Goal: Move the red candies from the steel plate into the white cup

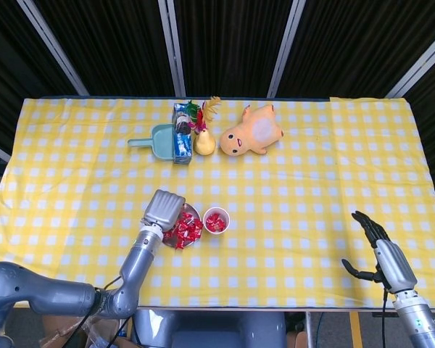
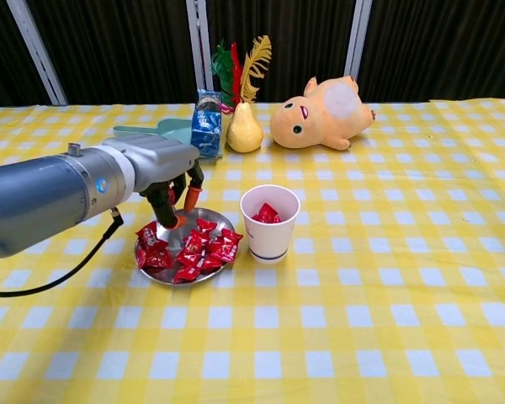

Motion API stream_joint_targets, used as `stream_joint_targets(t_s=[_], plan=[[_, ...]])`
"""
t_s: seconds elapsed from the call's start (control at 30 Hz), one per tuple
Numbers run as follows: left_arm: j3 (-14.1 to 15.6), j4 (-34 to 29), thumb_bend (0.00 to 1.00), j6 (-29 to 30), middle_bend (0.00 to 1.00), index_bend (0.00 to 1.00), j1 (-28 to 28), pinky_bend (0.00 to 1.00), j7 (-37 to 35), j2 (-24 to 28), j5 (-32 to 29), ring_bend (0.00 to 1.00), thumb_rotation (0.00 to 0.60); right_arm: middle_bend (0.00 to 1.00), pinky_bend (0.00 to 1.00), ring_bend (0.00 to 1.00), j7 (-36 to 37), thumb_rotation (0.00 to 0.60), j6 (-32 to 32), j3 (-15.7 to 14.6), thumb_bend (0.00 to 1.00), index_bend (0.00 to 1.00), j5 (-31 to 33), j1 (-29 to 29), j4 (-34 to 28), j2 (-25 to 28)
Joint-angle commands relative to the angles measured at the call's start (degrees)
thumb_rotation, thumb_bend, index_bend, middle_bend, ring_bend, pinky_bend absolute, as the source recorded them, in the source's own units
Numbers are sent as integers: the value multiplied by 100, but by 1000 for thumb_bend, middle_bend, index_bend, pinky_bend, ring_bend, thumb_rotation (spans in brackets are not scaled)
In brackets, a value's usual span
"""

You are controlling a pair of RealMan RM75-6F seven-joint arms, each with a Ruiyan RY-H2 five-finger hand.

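Red candies [image 2: 194, 251]: a loose pile of red-wrapped sweets on the steel plate, some lying at its left rim; several more pieces sit inside the white cup.
Steel plate [image 2: 173, 238]: round and shallow, flat on the yellow checked cloth, just left of the cup, close to it; whether they touch I cannot tell.
White cup [image 2: 269, 225]: upright, mouth open, a thin dark band near its base, red wrapper visible inside.
Left hand [image 2: 170, 181]: raised above the back left part of the plate, palm down, fingers curled downward; in the chest view something red shows at the fingertips, though whether a candy is pinched there cannot be told. In the head view the hand [image 1: 164, 209] covers the plate's left edge.
Right hand [image 1: 378, 245]: near the front right edge of the table, well apart from the plate and cup, fingers spread and holding nothing.
Tablecloth [image 2: 387, 278]: yellow and white checks, covering the whole table.
Yellow pear [image 2: 245, 130]: upright at the back, with coloured feathers [image 2: 254, 61] behind it.
Blue packet [image 2: 207, 128]: standing just left of the pear.
Teal dustpan [image 2: 151, 133]: beside the packet, handle pointing left.
Plush toy [image 2: 320, 114]: orange-yellow, lying on its side right of the pear.
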Motion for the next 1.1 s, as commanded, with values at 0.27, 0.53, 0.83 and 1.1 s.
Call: stream_joint_targets(t_s=[0.27, 0.53, 0.83, 1.1], plan=[[-574, -802, 392, 120, 657, 518, -214, 897, 89, 540, -79, 825, 600, 0, 1, 0, 32, 600, -29, 6, 362, 0, 24, 10, -17, 9], [-815, -942, 392, 150, 652, 518, -580, 897, 289, 365, -306, 825, 600, 0, 1, 0, 66, 600, -62, -2, 361, 0, 25, 19, -27, 26], [-805, -512, 392, 224, 645, 516, -846, 897, 114, -387, -223, 825, 600, 0, 1, 0, 115, 600, -83, 1, 361, 0, 27, 30, -23, 33], [-751, -40, 392, 235, 643, 515, -862, 897, -198, -857, 87, 825, 600, 0, 1, 0, 153, 600, -88, 5, 361, 0, 25, 34, -21, 38]])
